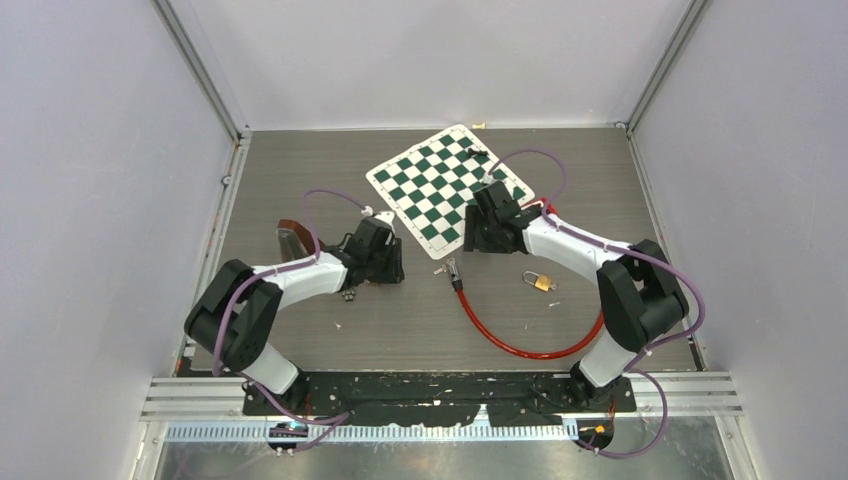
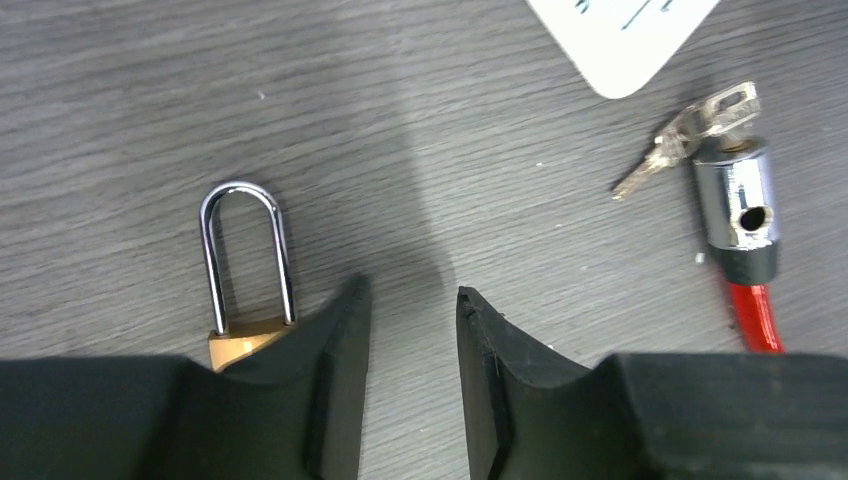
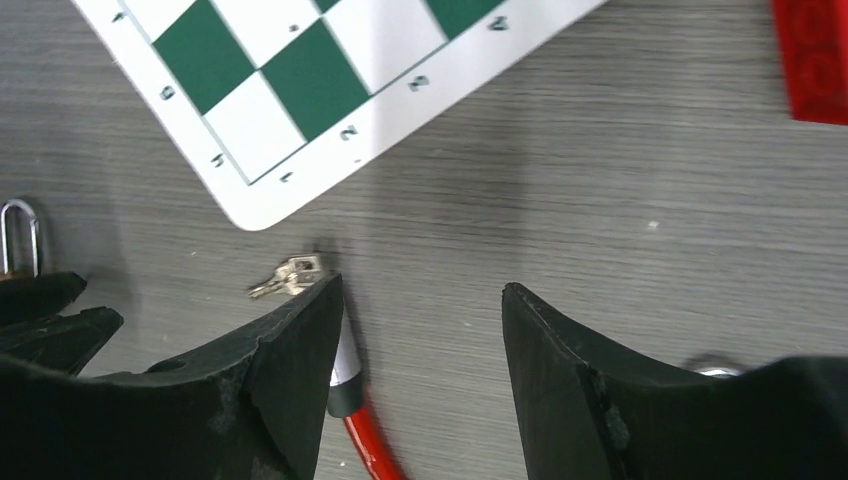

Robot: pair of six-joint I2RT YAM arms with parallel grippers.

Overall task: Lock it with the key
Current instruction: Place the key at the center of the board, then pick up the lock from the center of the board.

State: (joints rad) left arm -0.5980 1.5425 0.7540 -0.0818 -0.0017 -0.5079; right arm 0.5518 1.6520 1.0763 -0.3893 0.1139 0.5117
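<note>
- The left gripper (image 2: 412, 288) hangs low over the grey table (image 1: 400, 330). Its jaws are parted by a narrow gap, with nothing between them.
- In the left wrist view a brass padlock (image 2: 245, 265) lies flat just at 9 o'clock of the fingertips. Its long steel shackle points to 12 o'clock, and its body is partly hidden under the left finger. I cannot tell whether the shackle is latched.
- The chrome head of the cable lock (image 2: 738, 200) lies at 2 o'clock of that gripper, apart from it.
- The keys (image 2: 690, 130) touch the head's 12 o'clock end and fan out toward 9 o'clock. I cannot tell whether one sits in the keyhole.
- The right gripper (image 3: 420, 285) has its jaws spread wide and empty over bare table, at 6 o'clock of the chess mat (image 3: 300, 100). Its left finger hides part of the lock head.
- In the top view the red cable (image 1: 530, 355) curves from the table's middle toward 4 o'clock, under the right arm.
- A second small padlock (image 1: 540, 282) lies at 3 o'clock of the lock head, inside the cable's curve.
- A red block (image 3: 812, 60) sits at 1 o'clock in the right wrist view.
</note>
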